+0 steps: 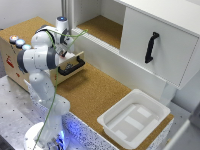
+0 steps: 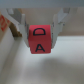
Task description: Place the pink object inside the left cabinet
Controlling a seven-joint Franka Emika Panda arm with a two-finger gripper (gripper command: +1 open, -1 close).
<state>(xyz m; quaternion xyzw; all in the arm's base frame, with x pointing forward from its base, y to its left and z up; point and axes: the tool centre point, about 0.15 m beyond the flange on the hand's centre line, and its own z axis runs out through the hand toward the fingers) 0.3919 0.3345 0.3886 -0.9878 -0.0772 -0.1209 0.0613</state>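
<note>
In the wrist view a pinkish-red cube, the pink object point(image 2: 40, 40), carries black letters D and A. My gripper point(image 2: 40, 33) is shut on it, one finger point(image 2: 22, 24) pressing each side. In the exterior view the arm's hand point(image 1: 63, 47) hovers above the wooden drawer box at the exterior view's left, and the cube is hidden there by the arm. The left cabinet point(image 1: 102, 27), an open white-walled bay with a cork-brown floor, lies beyond the hand toward the exterior view's right.
A wooden drawer box point(image 1: 70, 65) with a black handle and round coloured buttons point(image 1: 17, 41) stands under the hand. A white door with a black handle point(image 1: 151, 47) fronts the neighbouring bay. A white tray point(image 1: 132, 117) sits on the cork table at the front right.
</note>
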